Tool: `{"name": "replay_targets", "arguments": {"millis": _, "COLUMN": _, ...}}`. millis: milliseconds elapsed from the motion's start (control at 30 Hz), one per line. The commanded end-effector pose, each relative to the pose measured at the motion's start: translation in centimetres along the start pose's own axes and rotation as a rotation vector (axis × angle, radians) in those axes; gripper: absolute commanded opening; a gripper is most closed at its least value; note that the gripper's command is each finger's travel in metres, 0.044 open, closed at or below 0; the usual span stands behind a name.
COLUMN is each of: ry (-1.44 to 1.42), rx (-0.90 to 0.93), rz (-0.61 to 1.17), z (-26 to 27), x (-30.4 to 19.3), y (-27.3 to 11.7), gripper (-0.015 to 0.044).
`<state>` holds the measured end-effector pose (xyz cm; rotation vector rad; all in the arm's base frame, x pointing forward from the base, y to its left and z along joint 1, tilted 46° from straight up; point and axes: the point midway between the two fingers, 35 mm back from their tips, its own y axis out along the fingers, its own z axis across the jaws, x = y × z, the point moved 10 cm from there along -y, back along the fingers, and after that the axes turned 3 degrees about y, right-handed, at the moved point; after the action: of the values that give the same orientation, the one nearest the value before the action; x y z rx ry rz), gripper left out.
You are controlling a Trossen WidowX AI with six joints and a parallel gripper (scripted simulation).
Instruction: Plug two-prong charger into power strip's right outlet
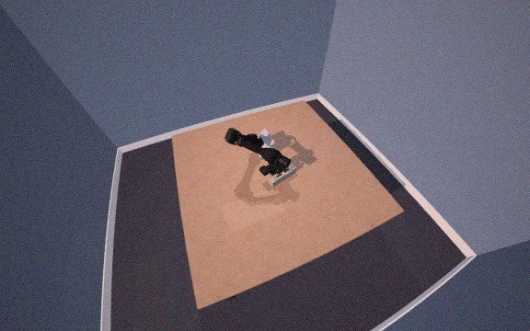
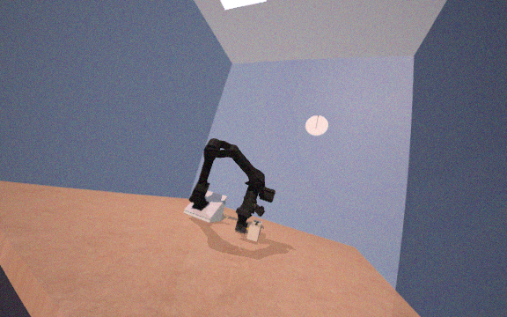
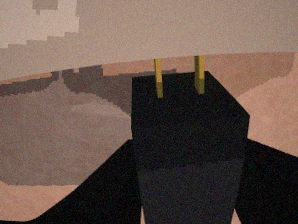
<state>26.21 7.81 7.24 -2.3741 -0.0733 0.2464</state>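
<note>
The pale power strip (image 1: 284, 177) (image 2: 254, 232) (image 3: 175, 30) stands on the table and fills the top of the wrist view. My gripper (image 2: 242, 228) (image 3: 177, 145) is shut on the black charger (image 3: 172, 120), low and close beside the strip. Two gold prongs (image 3: 159, 80) (image 3: 199, 77) point from the charger towards the strip. Their far ends are out of sight at the strip's lower edge in the wrist view. Whether they are in an outlet or only hidden by the strip, I cannot tell. The outlets cannot be made out.
The arm's white base block (image 1: 266, 137) (image 2: 215, 212) stands behind the gripper on the wooden table (image 1: 247, 257) (image 2: 117, 255). The arm arches over from it, and its shadow lies around the strip. A lighter patch shows on the strip at the wrist view's upper left.
</note>
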Motion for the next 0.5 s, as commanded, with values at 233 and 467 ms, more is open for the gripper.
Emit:
{"name": "replay_targets", "arguments": {"millis": 233, "ry": -0.008, "rx": -0.005, "rz": -0.001, "z": -0.01, "x": 0.23, "y": -0.02, "gripper": 0.0000}}
{"name": "replay_targets", "arguments": {"millis": 467, "ry": -0.008, "rx": -0.005, "rz": -0.001, "z": 0.00, "x": 0.48, "y": -0.04, "gripper": 0.0000}}
